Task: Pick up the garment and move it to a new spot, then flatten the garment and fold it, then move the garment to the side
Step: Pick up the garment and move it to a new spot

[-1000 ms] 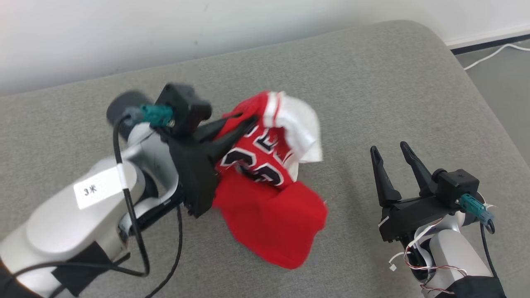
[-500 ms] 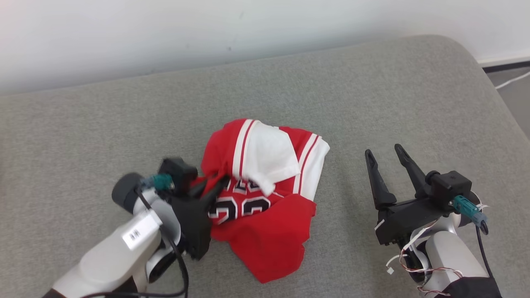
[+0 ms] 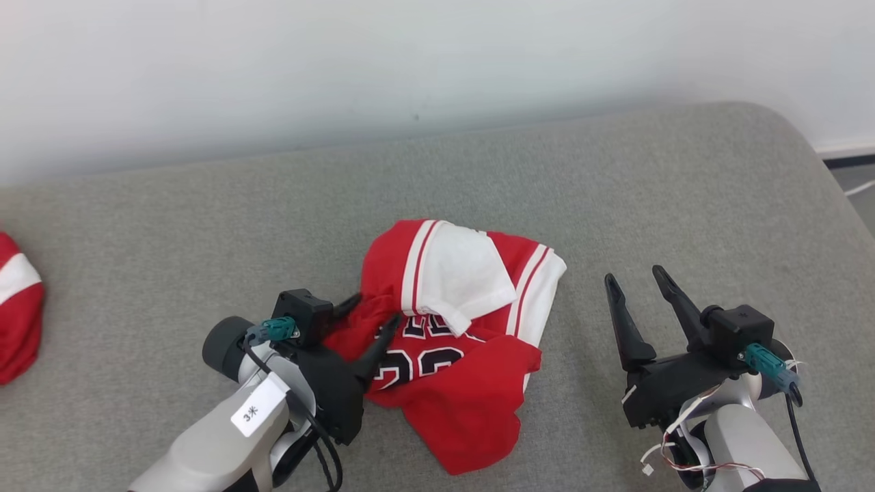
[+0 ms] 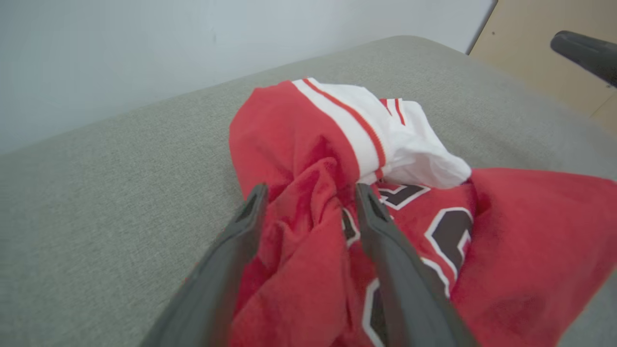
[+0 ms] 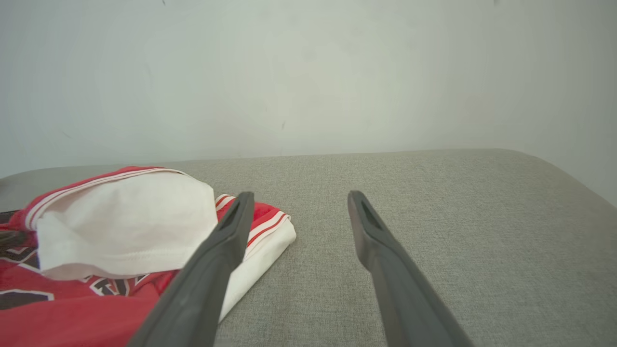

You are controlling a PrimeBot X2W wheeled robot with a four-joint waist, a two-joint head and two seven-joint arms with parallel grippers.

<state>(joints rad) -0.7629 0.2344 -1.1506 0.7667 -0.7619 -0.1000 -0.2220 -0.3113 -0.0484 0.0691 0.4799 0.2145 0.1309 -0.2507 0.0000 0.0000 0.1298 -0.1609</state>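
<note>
A crumpled red jersey [image 3: 465, 355] lies in a heap on a grey cushion [image 3: 205, 219], with a white-lined panel [image 3: 465, 273] turned up across its far half and dark, white-edged numbers [image 3: 417, 362] showing on its near half. The left gripper [image 3: 375, 309] is at the jersey's left edge, its two dark fingers spread apart with a raised ridge of red cloth between them. In the left wrist view that ridge [image 4: 299, 212] stands between the fingers of the gripper [image 4: 312, 193], but whether it touches either one I cannot tell. The right gripper [image 3: 633, 275] sits near the jersey's right side, apart from it, with its fingers spread and nothing between them. In the right wrist view the jersey [image 5: 120, 221] lies to the left of the gripper [image 5: 299, 195]. Well to the left of the jersey lies another red and white garment [image 3: 17, 314]. Beyond the jersey a pale wall [image 3: 342, 61] rises behind the cushion.
</note>
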